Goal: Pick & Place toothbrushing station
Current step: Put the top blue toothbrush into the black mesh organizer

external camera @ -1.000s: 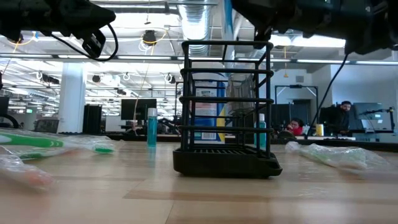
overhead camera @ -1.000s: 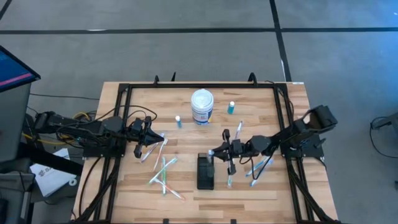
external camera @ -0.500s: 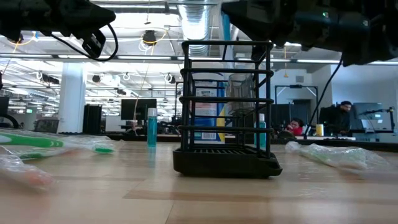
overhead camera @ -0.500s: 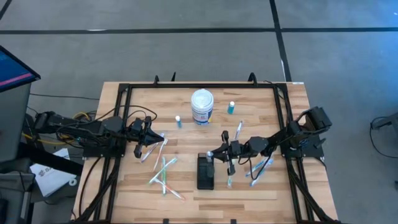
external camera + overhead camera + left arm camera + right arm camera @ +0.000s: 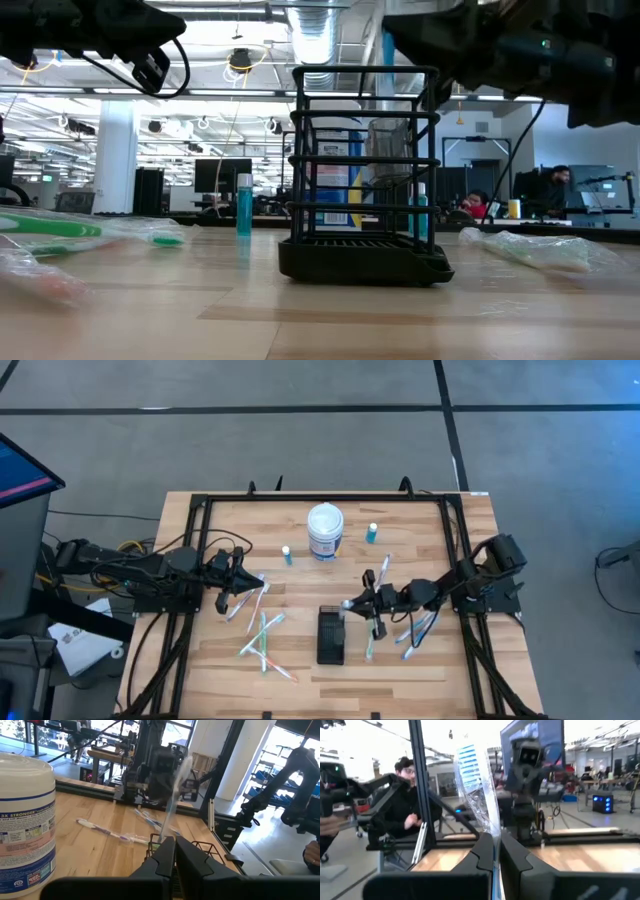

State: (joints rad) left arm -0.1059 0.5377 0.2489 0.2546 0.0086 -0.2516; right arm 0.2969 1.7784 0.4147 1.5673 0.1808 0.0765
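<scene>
The toothbrushing station, a black wire holder (image 5: 330, 635), stands upright on the wooden table near its middle (image 5: 365, 170). My right gripper (image 5: 362, 606) hovers just beyond the holder's far right corner and above its top, shut on a toothbrush in clear wrap (image 5: 475, 785). My left gripper (image 5: 245, 582) waits shut at the table's left, above loose wrapped toothbrushes (image 5: 262, 635), pointing level toward the holder (image 5: 173, 845). My right gripper pinches the wrapped toothbrush between its two fingers, on the handle (image 5: 493, 832) below the blue bristle end. The fingers come about level from the table's right and lie across the brush. The brush stands roughly upright, bristle end up, clear of the table; its lower end is hidden.
A white tub with a blue label (image 5: 325, 530) stands at the far middle, with a small bottle on either side (image 5: 286, 555) (image 5: 372, 533). More wrapped toothbrushes (image 5: 415, 630) lie right of the holder. A black frame (image 5: 205, 510) rims the table. People sit in the room behind.
My right gripper has sunk toward the holder's top and drifted a little toward the table's right edge, keeping the toothbrush upright in its shut fingers.
</scene>
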